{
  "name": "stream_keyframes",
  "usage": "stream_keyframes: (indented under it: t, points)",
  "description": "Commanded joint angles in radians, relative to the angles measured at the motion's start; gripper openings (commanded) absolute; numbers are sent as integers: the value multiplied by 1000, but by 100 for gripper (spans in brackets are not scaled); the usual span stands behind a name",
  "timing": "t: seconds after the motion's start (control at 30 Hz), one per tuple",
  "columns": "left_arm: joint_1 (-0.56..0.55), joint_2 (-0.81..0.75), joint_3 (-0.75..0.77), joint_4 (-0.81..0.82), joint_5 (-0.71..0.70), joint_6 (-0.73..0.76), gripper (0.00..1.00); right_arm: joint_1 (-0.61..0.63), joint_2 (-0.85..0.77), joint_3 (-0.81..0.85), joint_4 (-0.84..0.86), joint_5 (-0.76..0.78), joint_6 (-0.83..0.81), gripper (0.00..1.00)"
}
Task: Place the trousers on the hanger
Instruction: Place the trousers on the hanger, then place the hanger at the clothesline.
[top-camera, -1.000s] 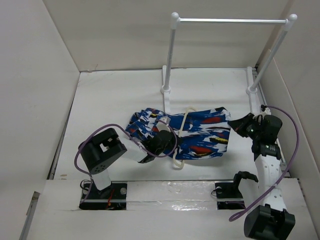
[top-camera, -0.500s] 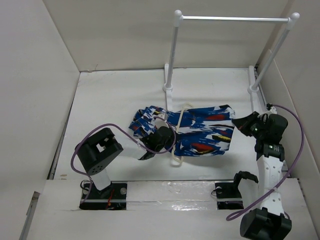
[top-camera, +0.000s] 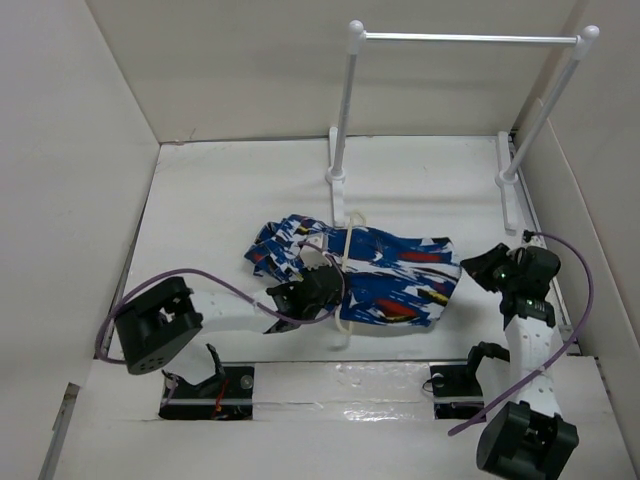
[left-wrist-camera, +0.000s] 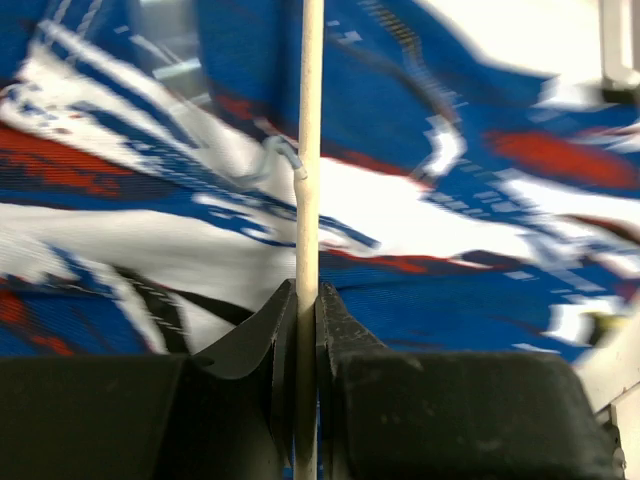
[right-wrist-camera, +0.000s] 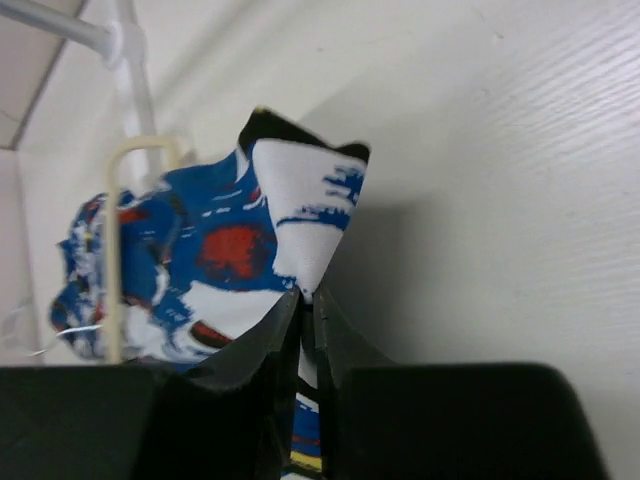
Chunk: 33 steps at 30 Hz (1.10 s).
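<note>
The blue patterned trousers (top-camera: 400, 275) lie folded across the middle of the table, draped over the thin cream hanger (top-camera: 346, 262). My left gripper (top-camera: 322, 285) is shut on a hanger bar; in the left wrist view the bar (left-wrist-camera: 307, 180) runs straight up from between the jaws over the trousers (left-wrist-camera: 480, 230). My right gripper (top-camera: 478, 262) is opening at the trousers' right edge; in the right wrist view a white and blue fold of trousers (right-wrist-camera: 300, 200) rises from the jaws, with the hanger (right-wrist-camera: 115, 250) at left.
A white-poled rack with a metal crossbar (top-camera: 465, 38) stands at the back, its feet (top-camera: 336, 178) just behind the trousers. White walls enclose the table on the left, back and right. The right wall is close to my right arm.
The right gripper moved toward the near edge and the left one slightly left, dragging the trousers and hanger down and slightly left. The left arm's base link swung left and lower.
</note>
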Motion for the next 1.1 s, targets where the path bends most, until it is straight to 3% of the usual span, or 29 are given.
stream_keyframes:
  t: [0.0,0.03,0.13,0.23,0.3,0.33,0.4,0.43,0.47,0.5,0.63,0.7,0.73,0.83,0.9,1.07]
  points:
    - [-54,-146,-12,-156,-227,-12,0,-21,-3,8,154,64,-32,25]
    - [-66,-168,-9,-168,-238,-13,0,-21,0,10,153,64,-38,40]
    - [-90,-215,2,-153,-253,13,0,-21,-9,33,141,38,-45,62]
    - [-108,-231,25,-123,-236,68,0,63,-36,94,106,41,-48,73]
    - [-108,-243,40,-103,-224,92,0,121,-49,131,90,33,-41,73]
    - [-108,-249,55,-87,-218,103,0,156,-55,157,85,32,-17,72]
    - [-119,-275,74,-81,-204,137,0,291,-78,165,91,32,22,57]
    - [-119,-286,91,-73,-201,149,0,342,-111,152,113,35,69,29]
    - [-119,-301,97,-69,-199,160,0,392,-125,143,121,39,94,10]
    - [-119,-310,102,-66,-198,166,0,441,-141,134,130,47,125,0]
    - [-138,-358,91,6,-181,211,0,748,-216,22,306,142,342,0]
    - [-139,-367,91,14,-173,217,0,854,-198,8,373,252,396,16]
    - [-139,-372,98,8,-167,222,0,908,-176,10,430,297,418,34]
    - [-161,-390,117,-9,-155,243,0,1089,-54,89,473,465,433,53]
    - [-174,-393,140,-39,-166,255,0,1181,49,140,521,543,447,55]
    - [-197,-424,184,-110,-178,271,0,1238,160,169,611,657,488,55]
